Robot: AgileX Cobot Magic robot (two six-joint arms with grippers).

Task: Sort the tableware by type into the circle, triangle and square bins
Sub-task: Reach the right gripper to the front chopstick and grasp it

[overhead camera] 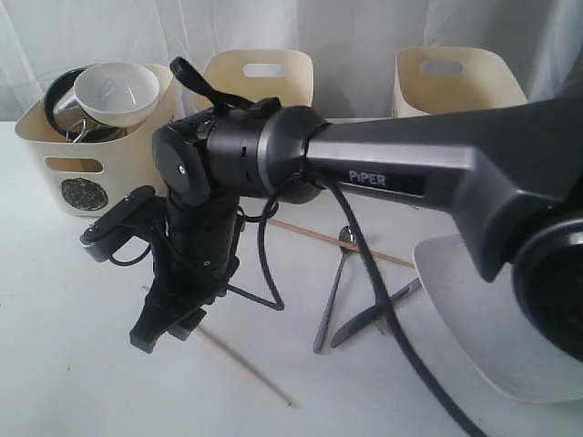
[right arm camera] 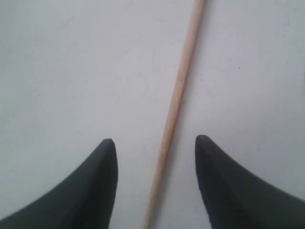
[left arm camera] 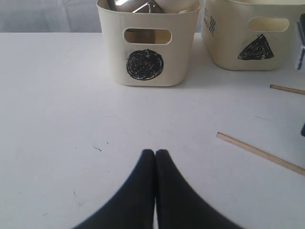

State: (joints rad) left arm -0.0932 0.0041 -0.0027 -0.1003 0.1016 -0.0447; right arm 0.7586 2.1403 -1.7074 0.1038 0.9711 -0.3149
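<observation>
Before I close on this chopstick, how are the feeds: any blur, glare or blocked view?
Exterior view: the right arm fills the foreground, soft, hiding much of the table; the curtain behind is washed out. Left wrist view: circle bin sharp, evenly lit; left gripper blurred. Right wrist view: chopstick slightly soft, no glare, inside the open right gripper.

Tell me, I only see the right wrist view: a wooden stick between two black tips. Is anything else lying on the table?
Observer: Yes. A second chopstick, a spoon and a tray lie there too.
Operator: Anything sorted yet?
Observer: The circle bin holds a white bowl and steel pieces.
Operator: And the left arm?
Observer: Its end effector is shut, holding nothing.
</observation>
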